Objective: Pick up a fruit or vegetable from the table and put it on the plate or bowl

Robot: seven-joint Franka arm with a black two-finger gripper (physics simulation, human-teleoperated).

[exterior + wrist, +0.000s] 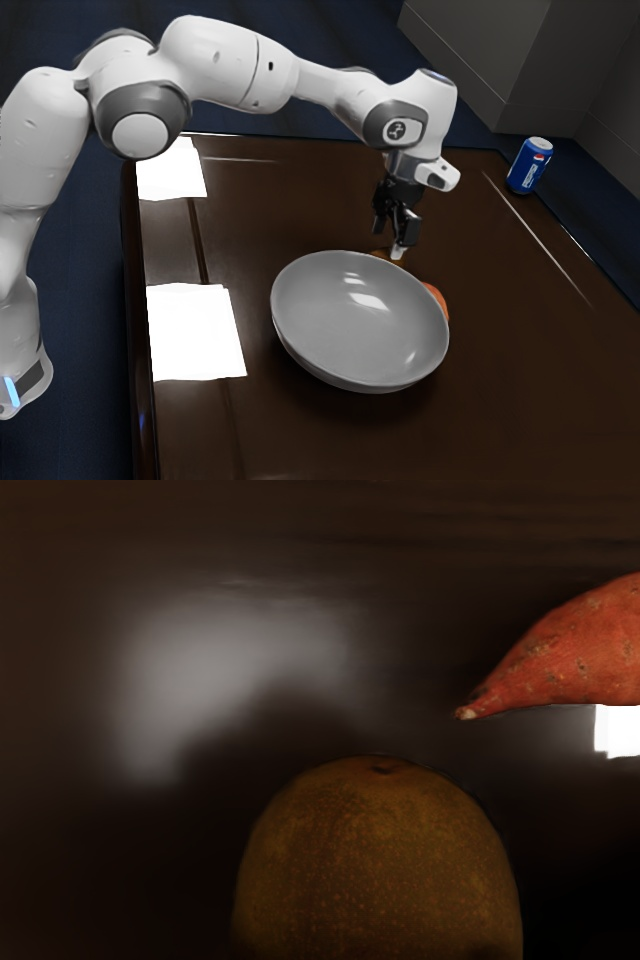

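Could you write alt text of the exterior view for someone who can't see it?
A white robot arm reaches from the exterior view's left over a dark table, its black pincer hanging just behind a large grey bowl. An orange vegetable peeks past the bowl's rim, and a blue soda can sits near the table's far edge.

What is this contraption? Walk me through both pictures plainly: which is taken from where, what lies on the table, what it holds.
It is a white robot arm in a computer simulation, with a black gripper at its end. One picture is taken from beside the table, the other from a camera on the arm's hand. On the dark table stand a grey bowl and a blue soda can. Beside the bowl lie a reddish sweet potato and a round brown fruit, the fruit right under the gripper. Whether it grips the fruit yet, I cannot tell.
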